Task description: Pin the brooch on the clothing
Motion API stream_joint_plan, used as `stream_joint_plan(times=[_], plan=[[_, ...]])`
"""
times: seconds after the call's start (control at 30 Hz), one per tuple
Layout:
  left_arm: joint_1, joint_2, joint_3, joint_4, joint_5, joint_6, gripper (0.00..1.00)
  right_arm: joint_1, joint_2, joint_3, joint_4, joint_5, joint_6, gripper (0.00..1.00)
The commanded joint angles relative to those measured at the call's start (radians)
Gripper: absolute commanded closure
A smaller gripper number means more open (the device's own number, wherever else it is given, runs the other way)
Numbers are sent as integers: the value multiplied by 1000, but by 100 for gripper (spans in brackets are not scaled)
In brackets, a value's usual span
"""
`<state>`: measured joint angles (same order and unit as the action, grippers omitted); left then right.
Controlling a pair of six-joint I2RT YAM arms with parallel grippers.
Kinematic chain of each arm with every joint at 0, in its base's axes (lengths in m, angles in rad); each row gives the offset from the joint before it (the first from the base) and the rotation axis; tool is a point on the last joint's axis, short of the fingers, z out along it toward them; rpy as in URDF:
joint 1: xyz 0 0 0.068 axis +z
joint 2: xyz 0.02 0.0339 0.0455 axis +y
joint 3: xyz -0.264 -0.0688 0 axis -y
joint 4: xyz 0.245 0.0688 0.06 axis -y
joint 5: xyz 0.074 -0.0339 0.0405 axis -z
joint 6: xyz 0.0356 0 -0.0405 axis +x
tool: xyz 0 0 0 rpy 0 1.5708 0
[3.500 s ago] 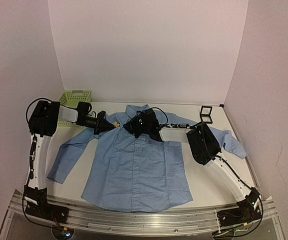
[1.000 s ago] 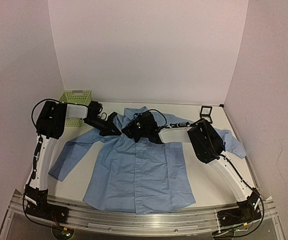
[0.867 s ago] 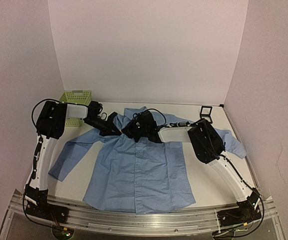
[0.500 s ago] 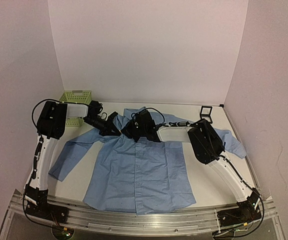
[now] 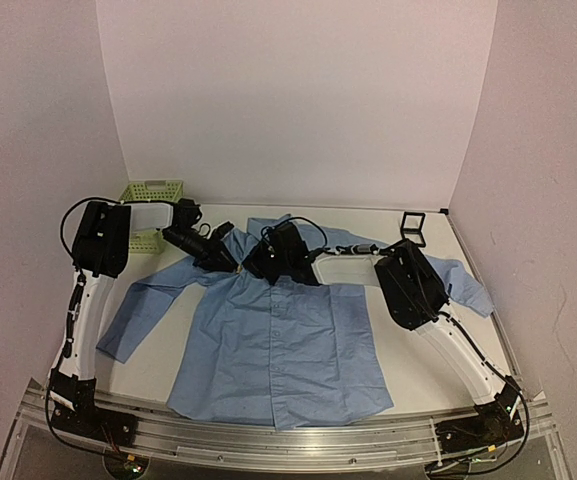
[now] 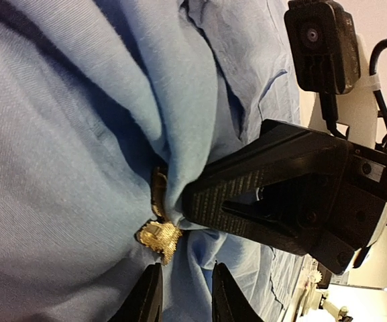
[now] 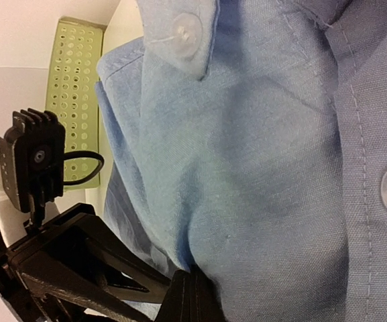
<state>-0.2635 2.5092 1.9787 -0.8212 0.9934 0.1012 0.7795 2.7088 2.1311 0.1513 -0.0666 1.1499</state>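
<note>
Left wrist view best reveals the brooch [image 6: 158, 237] on the shirt [image 6: 59, 168], beside a fold the right gripper [image 6: 192, 201] clamps; the left gripper [image 6: 183, 296] is slightly parted, empty. Overhead, it shows as a small gold spot between the gripper tips near the far edge of the tabletop [image 5: 423, 375].

1. The left gripper [image 5: 232, 262] and right gripper [image 5: 258, 264] face each other tip to tip, close together, over the blue shirt [image 5: 278, 340] just below its collar.
2. A green basket [image 5: 151, 198] sits behind the left jaws, farther left.
3. A black square frame [image 5: 411, 226] lies well right of the right jaws.
</note>
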Motion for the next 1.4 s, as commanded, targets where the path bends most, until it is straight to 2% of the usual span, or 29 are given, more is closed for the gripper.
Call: stream_joint_plan(times=[0.0, 0.1, 0.23, 0.5, 0.7, 0.83, 1.0, 1.2, 1.37], plan=[[9, -39, 47, -46, 22, 32, 74, -6, 43, 16, -87, 14, -30, 100], [22, -58, 48, -45, -2, 9, 76, -5, 54, 32, -85, -5, -29, 100], [28, -71, 35, -55, -94, -55, 86, -5, 66, 72, -87, -18, -53, 100], [-1, -50, 56, 24, -182, -153, 90, -6, 33, 26, -88, -12, -107, 100], [-17, -34, 56, 31, -219, -140, 93, -6, 40, 24, -111, -9, -108, 100], [-29, -13, 52, 52, -222, -161, 93, -2, 73, 77, -151, -22, -137, 100], [-31, 4, 54, 86, -204, -187, 93, 3, 69, 72, -217, -9, -189, 100], [-21, 12, 60, 72, -148, -215, 94, 3, 78, 62, -222, -22, -193, 100], [-6, -56, 7, 91, -158, -127, 93, -2, 94, 87, -217, -84, -173, 100]])
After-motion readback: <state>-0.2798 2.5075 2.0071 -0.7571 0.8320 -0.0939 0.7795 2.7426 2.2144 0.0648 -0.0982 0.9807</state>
